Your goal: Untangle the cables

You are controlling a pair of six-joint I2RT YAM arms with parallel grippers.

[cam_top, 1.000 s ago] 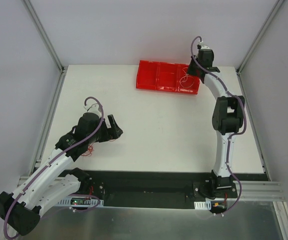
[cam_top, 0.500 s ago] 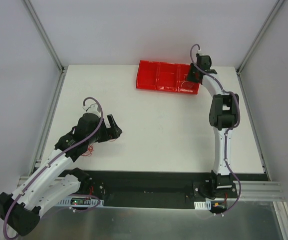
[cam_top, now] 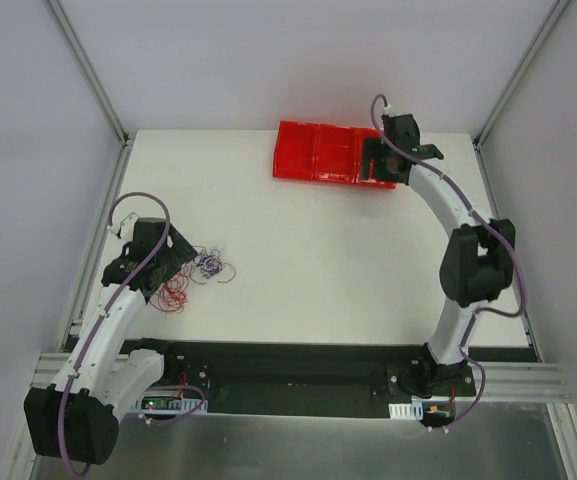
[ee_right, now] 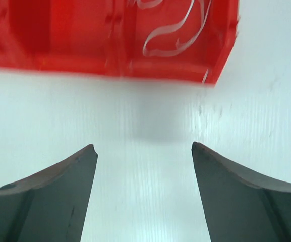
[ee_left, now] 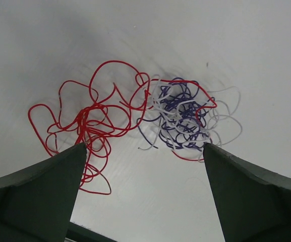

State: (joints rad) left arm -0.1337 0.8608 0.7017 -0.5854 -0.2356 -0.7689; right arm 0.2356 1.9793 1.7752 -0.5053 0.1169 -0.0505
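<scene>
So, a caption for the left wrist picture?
Open left tool poised at a tangle of red, white and purple cables on the table.

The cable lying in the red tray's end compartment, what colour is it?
White. The cable in the red tray shows best in the right wrist view.

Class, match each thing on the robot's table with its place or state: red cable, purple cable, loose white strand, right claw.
Things:
1 red cable
2 purple cable
3 loose white strand
4 right claw

Place or state:
A in the red tray
B open, holding nothing
C knotted with white wire
D mostly loose loops on the table

Pairs: 1-D, 2-C, 3-A, 4-B
</scene>
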